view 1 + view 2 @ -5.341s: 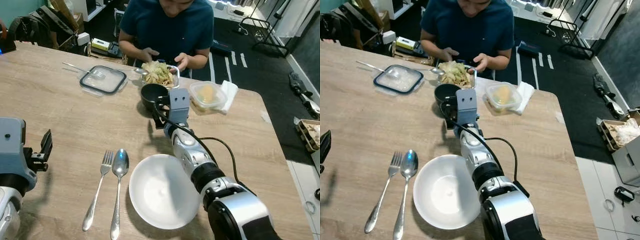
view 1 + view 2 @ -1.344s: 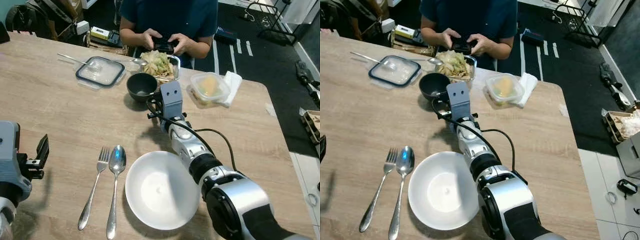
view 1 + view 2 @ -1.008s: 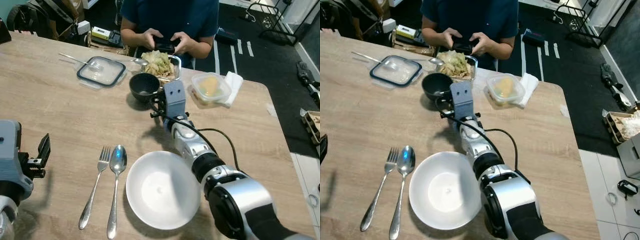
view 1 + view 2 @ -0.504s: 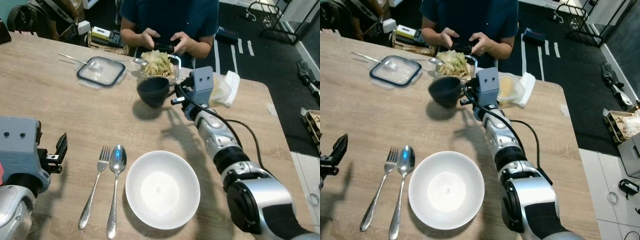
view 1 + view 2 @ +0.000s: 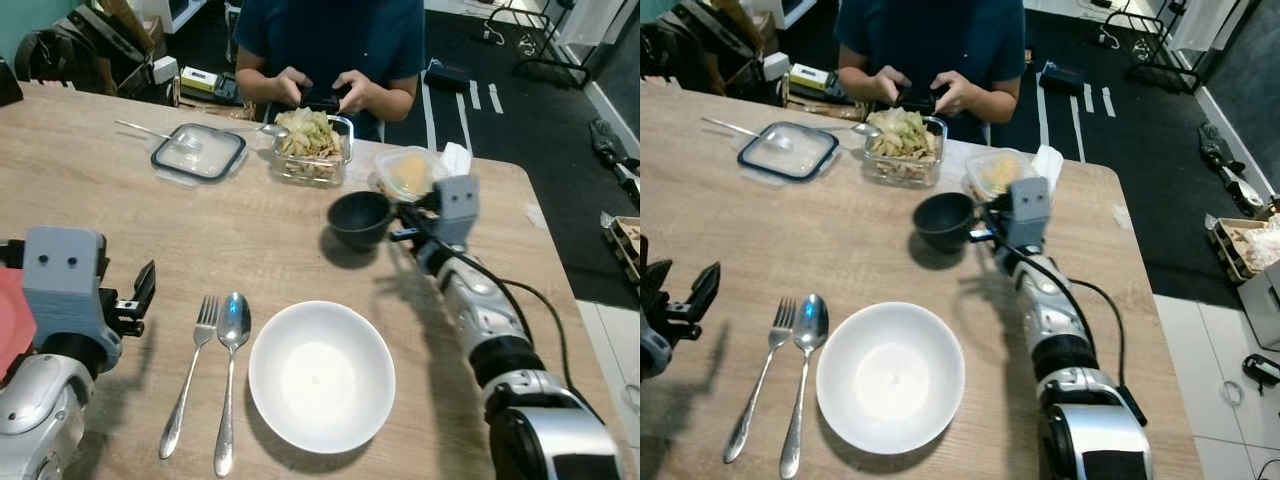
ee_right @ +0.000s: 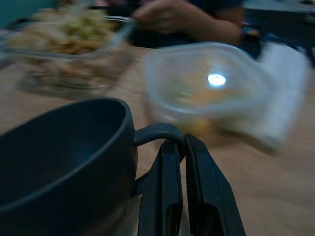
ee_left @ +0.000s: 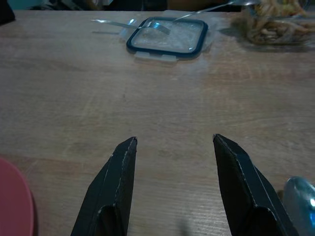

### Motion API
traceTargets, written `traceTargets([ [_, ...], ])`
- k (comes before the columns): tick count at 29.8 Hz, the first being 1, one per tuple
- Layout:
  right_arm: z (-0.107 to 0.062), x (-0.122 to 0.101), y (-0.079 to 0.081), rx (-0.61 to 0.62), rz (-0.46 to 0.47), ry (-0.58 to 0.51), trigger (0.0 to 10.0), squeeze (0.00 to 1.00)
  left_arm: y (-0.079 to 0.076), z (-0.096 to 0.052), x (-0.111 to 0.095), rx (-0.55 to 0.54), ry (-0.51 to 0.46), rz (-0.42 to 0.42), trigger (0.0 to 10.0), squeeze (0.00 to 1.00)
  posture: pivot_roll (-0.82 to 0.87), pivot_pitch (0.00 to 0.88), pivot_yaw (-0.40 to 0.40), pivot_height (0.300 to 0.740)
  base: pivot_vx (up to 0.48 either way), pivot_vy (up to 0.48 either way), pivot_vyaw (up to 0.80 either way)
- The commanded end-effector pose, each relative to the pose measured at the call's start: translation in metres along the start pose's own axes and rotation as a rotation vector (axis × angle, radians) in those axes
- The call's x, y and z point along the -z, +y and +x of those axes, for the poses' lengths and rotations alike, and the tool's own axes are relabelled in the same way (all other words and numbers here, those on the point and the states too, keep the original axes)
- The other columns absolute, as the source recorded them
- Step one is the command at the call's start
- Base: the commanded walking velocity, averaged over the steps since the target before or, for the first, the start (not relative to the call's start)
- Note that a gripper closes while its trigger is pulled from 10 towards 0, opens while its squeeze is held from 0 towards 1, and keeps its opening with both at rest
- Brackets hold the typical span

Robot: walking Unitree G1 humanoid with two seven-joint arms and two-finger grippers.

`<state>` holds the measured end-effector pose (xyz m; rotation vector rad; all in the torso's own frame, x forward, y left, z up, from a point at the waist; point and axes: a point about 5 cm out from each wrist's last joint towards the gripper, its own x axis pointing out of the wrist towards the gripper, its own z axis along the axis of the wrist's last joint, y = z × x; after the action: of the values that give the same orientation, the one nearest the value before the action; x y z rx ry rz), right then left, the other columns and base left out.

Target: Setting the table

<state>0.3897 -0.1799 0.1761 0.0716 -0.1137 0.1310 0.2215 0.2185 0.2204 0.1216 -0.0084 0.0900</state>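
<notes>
Right wrist view: right gripper [image 6: 178, 147] jaws clamp the dark cup's [image 6: 64, 157] handle.

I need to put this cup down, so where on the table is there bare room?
The right hand carries the dark cup by its handle. Bare wood lies right of the white bowl, and between the fork and the blue-rimmed lid. It is crowded by the salad dish and plastic container.
</notes>
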Motion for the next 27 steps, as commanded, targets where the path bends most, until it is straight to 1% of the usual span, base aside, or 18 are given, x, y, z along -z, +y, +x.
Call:
traceTargets([
  [1,-0.007,0.007,-0.010,0.053,0.043,0.014,10.0,0.00,-0.002,0.001,0.003,0.018,0.009,-0.001,10.0,0.00,0.29,0.065,0.011,0.740,0.000,0.000,0.00],
  [2,-0.011,0.009,-0.014,0.083,0.079,0.011,10.0,0.00,-0.004,0.002,0.004,0.026,0.009,-0.004,10.0,0.00,0.29,0.061,0.014,0.740,0.000,0.000,0.00],
  [3,-0.011,0.009,-0.014,0.083,0.079,0.011,10.0,0.00,-0.004,0.002,0.004,0.026,0.009,-0.004,10.0,0.00,0.29,0.061,0.014,0.740,0.000,0.000,0.00],
  [4,-0.015,0.012,-0.017,0.108,0.111,0.004,10.0,0.00,-0.005,0.004,0.004,0.034,0.009,-0.007,10.0,0.00,0.29,0.060,0.015,0.740,0.000,0.000,0.00],
  [5,-0.022,0.017,-0.019,0.133,0.172,0.001,10.0,0.00,-0.008,0.006,0.004,0.050,0.009,-0.011,10.0,0.00,0.28,0.053,0.018,0.740,0.000,0.000,0.00],
  [7,-0.022,0.017,-0.019,0.133,0.172,0.001,10.0,0.00,-0.008,0.006,0.004,0.050,0.009,-0.011,10.0,0.00,0.28,0.053,0.018,0.740,0.000,0.000,0.00],
  [8,-0.024,0.019,-0.019,0.138,0.199,0.001,10.0,0.00,-0.009,0.007,0.004,0.056,0.010,-0.011,10.0,0.00,0.27,0.051,0.019,0.740,0.000,0.000,0.00],
  [9,-0.030,0.025,-0.020,0.150,0.258,-0.005,10.0,0.00,-0.012,0.009,0.004,0.068,0.008,-0.016,10.0,0.00,0.27,0.049,0.024,0.740,0.000,0.000,0.00],
  [11,-0.042,0.035,-0.021,0.182,0.347,-0.017,10.0,0.00,-0.016,0.013,0.004,0.085,0.005,-0.025,10.0,0.00,0.26,0.043,0.028,0.740,0.000,0.000,0.00],
  [12,-0.042,0.035,-0.021,0.182,0.347,-0.017,10.0,0.00,-0.016,0.013,0.004,0.085,0.005,-0.025,10.0,0.00,0.26,0.043,0.028,0.740,0.000,0.000,0.00],
  [13,-0.046,0.038,-0.021,0.192,0.373,-0.021,10.0,0.00,-0.017,0.015,0.004,0.090,0.004,-0.027,10.0,0.00,0.26,0.043,0.028,0.740,0.000,0.000,0.00],
  [14,-0.049,0.041,-0.021,0.199,0.380,-0.028,10.0,0.00,-0.018,0.016,0.003,0.094,0.003,-0.028,10.0,0.00,0.25,0.040,0.030,0.740,0.000,0.000,0.00],
  [15,-0.049,0.041,-0.021,0.199,0.380,-0.028,10.0,0.00,-0.018,0.016,0.003,0.094,0.003,-0.028,10.0,0.00,0.25,0.040,0.030,0.740,0.000,0.000,0.00],
  [17,-0.056,0.045,-0.021,0.215,0.414,-0.042,10.0,0.00,-0.020,0.020,0.002,0.100,-0.006,-0.031,10.0,0.00,0.25,0.036,0.030,0.740,0.000,0.000,0.00],
  [19,-0.061,0.044,-0.020,0.216,0.427,-0.057,10.0,0.00,-0.021,0.024,0.000,0.106,-0.016,-0.034,10.0,0.00,0.24,0.033,0.032,0.740,0.000,0.000,0.00],
  [22,-0.066,0.042,-0.019,0.203,0.415,-0.072,10.0,0.00,-0.023,0.027,-0.001,0.110,-0.023,-0.035,10.0,0.00,0.24,0.030,0.035,0.740,0.000,0.000,0.00],
  [23,-0.071,0.038,-0.021,0.199,0.393,-0.094,10.0,0.00,-0.024,0.030,-0.002,0.115,-0.030,-0.037,10.0,0.00,0.23,0.024,0.039,0.740,0.000,0.000,0.00],
  [27,-0.075,0.034,-0.021,0.196,0.380,-0.110,10.0,0.00,-0.025,0.033,-0.003,0.119,-0.036,-0.039,10.0,0.00,0.22,0.021,0.043,0.740,0.000,0.000,0.00],
])
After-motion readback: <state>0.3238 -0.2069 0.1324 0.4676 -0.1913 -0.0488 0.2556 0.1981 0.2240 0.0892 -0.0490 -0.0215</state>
